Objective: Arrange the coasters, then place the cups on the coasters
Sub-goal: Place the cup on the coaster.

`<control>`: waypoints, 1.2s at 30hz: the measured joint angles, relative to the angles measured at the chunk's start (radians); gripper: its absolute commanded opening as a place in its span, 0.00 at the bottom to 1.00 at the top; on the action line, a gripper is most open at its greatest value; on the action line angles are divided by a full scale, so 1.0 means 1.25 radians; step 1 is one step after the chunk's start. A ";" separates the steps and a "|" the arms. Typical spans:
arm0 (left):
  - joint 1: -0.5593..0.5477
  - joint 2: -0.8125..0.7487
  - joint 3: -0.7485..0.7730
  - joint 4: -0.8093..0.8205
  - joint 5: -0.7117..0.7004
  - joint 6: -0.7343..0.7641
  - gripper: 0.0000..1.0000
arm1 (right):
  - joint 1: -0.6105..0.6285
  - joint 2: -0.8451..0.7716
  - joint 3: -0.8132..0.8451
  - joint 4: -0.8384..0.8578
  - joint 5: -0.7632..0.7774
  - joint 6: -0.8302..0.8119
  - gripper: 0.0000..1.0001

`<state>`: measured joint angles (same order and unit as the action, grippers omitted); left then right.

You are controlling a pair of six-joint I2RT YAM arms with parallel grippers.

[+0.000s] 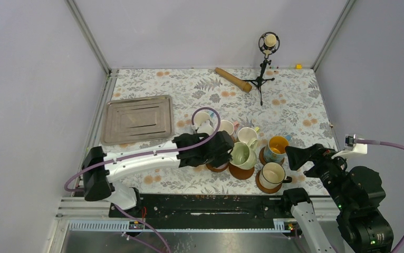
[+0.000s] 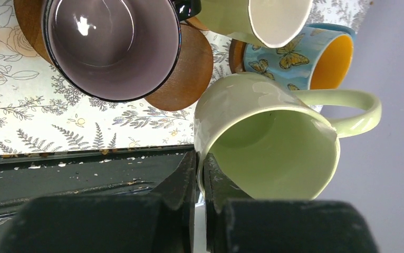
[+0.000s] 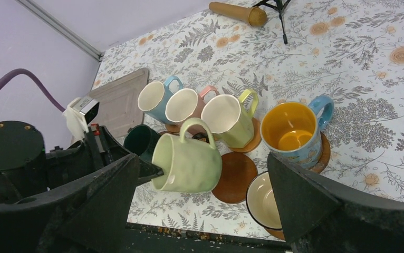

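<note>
My left gripper [image 2: 200,161] is shut on the rim of a light green cup [image 2: 266,142], which hangs tipped on its side over a bare dark coaster [image 3: 235,177]. From above, this cup [image 1: 241,155] sits at the tip of the left gripper [image 1: 229,153]. A mauve cup [image 2: 113,47] stands on a coaster [image 2: 186,71] beside it. A cream cup [image 1: 272,175] and a blue cup with a yellow inside [image 3: 294,132] each stand on a coaster. Light blue [image 3: 155,97], pink [image 3: 184,105] and pale yellow-green [image 3: 226,120] cups cluster behind. My right gripper [image 3: 210,211] is open, right of the cups, holding nothing.
A metal tray [image 1: 136,119] lies at the back left. A gold-brown handheld microphone [image 1: 233,79] and a microphone stand [image 1: 266,58] are at the back. A black rail [image 1: 200,205] runs along the near edge.
</note>
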<state>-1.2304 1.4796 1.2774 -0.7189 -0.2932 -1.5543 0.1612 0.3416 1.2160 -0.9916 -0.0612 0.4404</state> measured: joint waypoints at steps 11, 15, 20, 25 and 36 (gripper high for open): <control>-0.019 0.100 0.045 -0.053 0.000 -0.031 0.00 | 0.000 0.000 -0.001 -0.006 0.001 -0.006 0.99; -0.020 0.118 0.050 -0.060 0.002 -0.039 0.00 | 0.000 0.000 -0.001 -0.006 0.001 -0.006 0.99; -0.022 0.167 0.074 -0.067 0.007 -0.041 0.00 | 0.000 0.000 -0.001 -0.006 0.001 -0.006 0.99; -0.026 0.188 0.086 -0.080 0.008 -0.040 0.00 | 0.000 0.000 -0.001 -0.008 0.002 -0.006 0.99; -0.026 0.222 0.154 -0.126 -0.007 -0.027 0.00 | 0.000 0.000 0.004 -0.011 0.015 -0.011 0.99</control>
<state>-1.2633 1.7573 1.4704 -0.8764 -0.3016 -1.5883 0.1612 0.3412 1.2209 -1.0054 -0.0429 0.4263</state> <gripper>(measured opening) 0.040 0.990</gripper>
